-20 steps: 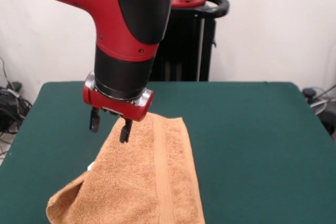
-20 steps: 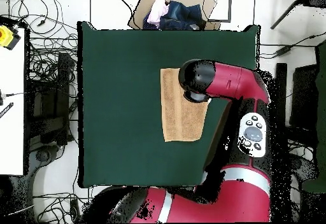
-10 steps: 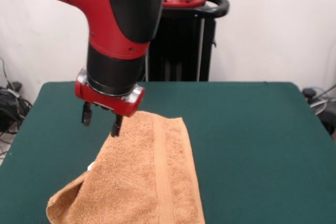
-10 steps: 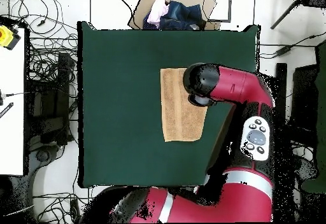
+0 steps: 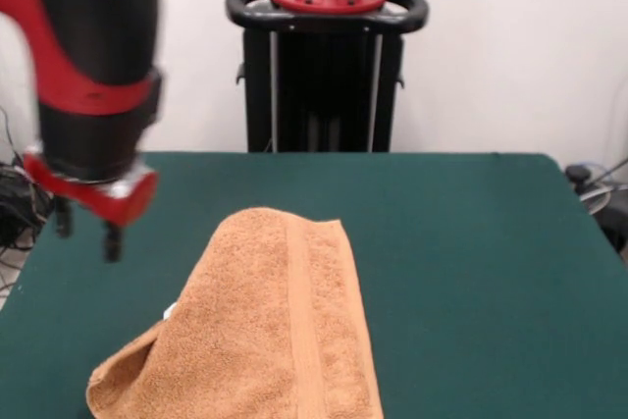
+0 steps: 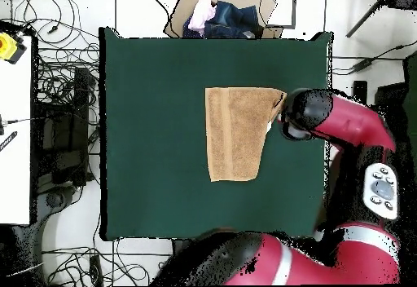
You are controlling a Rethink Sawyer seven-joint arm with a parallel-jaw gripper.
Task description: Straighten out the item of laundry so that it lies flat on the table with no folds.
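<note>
The orange-tan towel lies on the green table, its woven band running lengthwise. Its front-left corner is folded and lifted off the cloth. In the overhead view the towel sits right of centre on the table, with its upper right corner turned in. My gripper hangs open and empty above the table, to the left of the towel and apart from it. In the overhead view the arm's wrist hides the gripper just beyond the towel's right edge.
The black pedestal stands behind the table's far edge. A cardboard box of clothes sits past the table's top edge in the overhead view. Cables and a white side table lie to the left.
The arm has swung away from above the towel's far end, leftward in the front view, and now hangs off the towel. The towel has not moved.
</note>
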